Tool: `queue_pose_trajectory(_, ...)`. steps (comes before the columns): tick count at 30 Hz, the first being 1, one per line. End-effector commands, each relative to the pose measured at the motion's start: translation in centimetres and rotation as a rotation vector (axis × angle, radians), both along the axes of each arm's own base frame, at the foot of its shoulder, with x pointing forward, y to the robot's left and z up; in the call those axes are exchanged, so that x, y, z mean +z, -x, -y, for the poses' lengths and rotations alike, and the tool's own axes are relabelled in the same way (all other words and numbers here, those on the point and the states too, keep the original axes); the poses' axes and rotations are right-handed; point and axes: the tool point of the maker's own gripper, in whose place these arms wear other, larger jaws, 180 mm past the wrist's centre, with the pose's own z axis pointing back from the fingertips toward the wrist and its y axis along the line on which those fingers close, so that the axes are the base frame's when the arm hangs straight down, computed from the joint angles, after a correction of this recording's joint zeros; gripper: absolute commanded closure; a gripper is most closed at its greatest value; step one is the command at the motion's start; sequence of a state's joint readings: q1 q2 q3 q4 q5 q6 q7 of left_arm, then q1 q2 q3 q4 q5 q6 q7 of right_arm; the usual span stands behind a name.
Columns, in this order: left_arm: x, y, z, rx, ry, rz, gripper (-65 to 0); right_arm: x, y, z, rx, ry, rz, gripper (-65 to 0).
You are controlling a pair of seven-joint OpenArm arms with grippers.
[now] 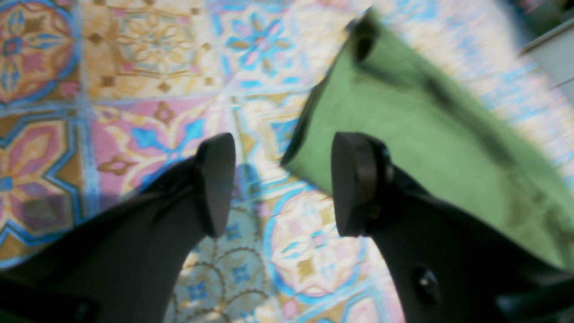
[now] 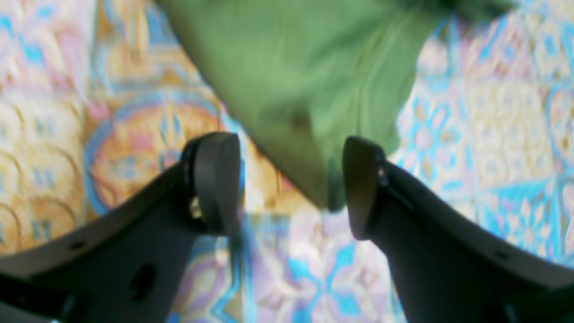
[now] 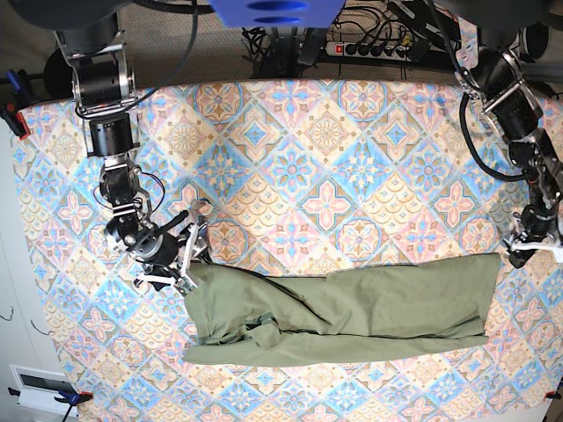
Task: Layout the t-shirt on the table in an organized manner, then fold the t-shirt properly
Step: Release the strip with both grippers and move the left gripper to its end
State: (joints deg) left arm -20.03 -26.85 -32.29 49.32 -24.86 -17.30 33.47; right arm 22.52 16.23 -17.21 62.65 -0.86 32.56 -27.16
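T-shirt (image 3: 352, 315): one olive-green garment, lying as a long band across the near part of the table (image 3: 325, 149), running almost from the left side to the right edge; the end toward the base view's left is bunched and creased, the other end flatter with a straight edge. No label, brand or writing can be read on it in any view. Table: covered in a patterned cloth of blue, pink and cream medallions; no lettering on the cloth. Right claw (image 3: 182, 257): at the bunched end of the shirt, on the base view's left, jaws standing part open; in the right wrist view (image 2: 291, 184) a corner of the green cloth hangs down into the gap between the two black fingers (image 2: 215, 179), and nothing is clamped. Whether the cloth touches either finger cannot be told through the blur. Left claw (image 3: 528, 248): at the far end of the shirt, near the table's right edge, just beside the shirt's upper corner; in the left wrist view (image 1: 282, 184) its jaws are part open, the shirt's corner (image 1: 403, 134) showing in the gap between the two fingers, next to the right-hand finger (image 1: 354, 184), nothing held. Containers: none in view.
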Motion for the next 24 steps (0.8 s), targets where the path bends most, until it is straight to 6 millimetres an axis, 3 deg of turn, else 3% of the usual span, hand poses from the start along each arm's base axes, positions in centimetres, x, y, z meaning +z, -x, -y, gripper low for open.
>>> queue_pose_trajectory(1,2.4,-1.8,-0.5,-0.001,-0.042,0.059,-33.9,2.7,-1.6,-0.2,0.002,-0.029,0.079,-35.2)
queue_pose_trajectory(11,-0.5,-5.4,1.3,-0.011,-0.126,-0.036,-34.2,2.1,-0.3,-0.7,0.016,-0.036,0.074,-35.2)
queue_pose_trajectory(15,-0.6,-5.8,1.3,-0.013,-0.184,-0.034,-34.3,2.8,-0.8,0.7,-0.034,-0.053,0.09,-33.1)
queue_pose_trajectory(21,-2.1,-6.6,4.7,-0.127,-0.231,-0.085,-33.7,3.1,-1.0,1.2,-0.048,-0.059,0.097,-32.2)
queue_pose_trajectory(24,-2.5,-6.5,5.3,-0.149,-0.244,-0.1,-33.7,3.4,-1.0,1.1,-0.047,-0.048,0.099,-32.3)
